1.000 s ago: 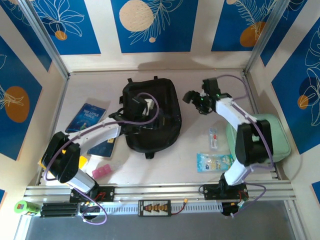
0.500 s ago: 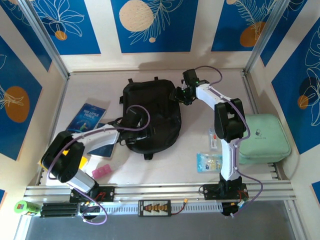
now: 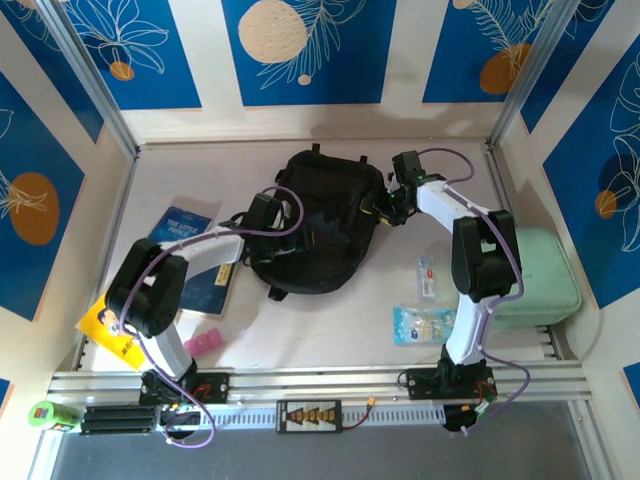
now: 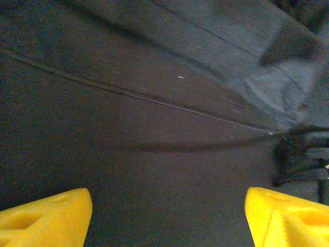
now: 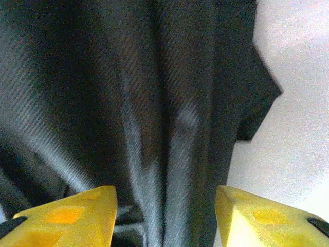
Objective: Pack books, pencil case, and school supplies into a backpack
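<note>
Yellow book (image 3: 103, 325) was noted nearest, at the near left of the table (image 3: 330, 335), partly hidden by the left arm. Dark blue book (image 3: 178, 230) was logged farther back on the same side, flat, well apart from the right arm.

Backpack (image 3: 320, 225) was found mid-table, beyond both books, lying flat. Its long axis was judged to run from near-left to far-right. It was flanked by both grippers. Left gripper (image 3: 262, 212) was placed at its left edge, fingers spread wide over smooth black fabric, nothing pinched. Right gripper (image 3: 385, 207) was placed at its far right edge, fingers part-way apart with a fold of the fabric between them. Whether that fold was clamped could not be told.

No open mouth could be made out on the bag. Opening it was judged to be the step in hand, with the bag to be pulled between the two grippers. Books were judged to suit the left arm, being on its side.
</note>
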`<state>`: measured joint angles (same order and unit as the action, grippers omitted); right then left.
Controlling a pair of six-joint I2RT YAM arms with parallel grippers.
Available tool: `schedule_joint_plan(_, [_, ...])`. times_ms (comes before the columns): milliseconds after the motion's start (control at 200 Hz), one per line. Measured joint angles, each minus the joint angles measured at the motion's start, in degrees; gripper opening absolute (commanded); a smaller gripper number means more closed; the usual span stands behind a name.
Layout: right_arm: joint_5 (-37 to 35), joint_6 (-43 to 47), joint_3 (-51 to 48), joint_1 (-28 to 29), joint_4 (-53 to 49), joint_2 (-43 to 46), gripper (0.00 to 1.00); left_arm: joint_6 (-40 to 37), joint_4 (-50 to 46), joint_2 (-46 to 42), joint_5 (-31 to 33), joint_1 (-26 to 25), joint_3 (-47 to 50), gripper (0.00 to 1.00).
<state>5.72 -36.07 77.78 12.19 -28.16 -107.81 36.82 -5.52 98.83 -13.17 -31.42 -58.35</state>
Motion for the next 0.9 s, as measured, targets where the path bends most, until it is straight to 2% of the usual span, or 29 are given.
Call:
schedule_joint_plan(115, [0.9,-1.2,-4.5,1.1,-0.2,5.8,0.53,-0.3,0.0,-1.4,-0.2,-2.0,0.0,0.76])
schedule_joint_plan(300, [1.2,-3.8,-12.3,3.7,-0.6,11.8,0.32,0.6,0.5,-2.3,-2.7,-5.0,-0.9,0.70])
schedule_joint_plan(370, [1.5,-4.3,-15.0,4.4,-0.6,12.5,0.27,1.5,1.0,-1.7,-4.3,-6.0,-1.7,0.67])
schedule_joint_plan(510, [1.9,-4.9,-19.6,4.7,0.1,13.3,0.22,4.0,4.3,1.8,-8.4,-7.6,-3.9,0.57])
schedule_joint_plan(645, [2.3,-5.1,-21.9,4.6,1.7,13.5,0.18,5.2,5.7,6.6,-11.2,-9.1,-6.6,0.56])
schedule_joint_plan(785, [2.3,-5.4,-23.6,4.6,4.0,13.5,0.18,3.7,2.7,9.8,-11.8,-10.8,-10.3,0.55])
schedule_joint_plan(900, [2.3,-5.6,-24.7,4.6,5.5,13.5,0.18,2.1,1.0,10.6,-11.9,-11.6,-11.7,0.50])
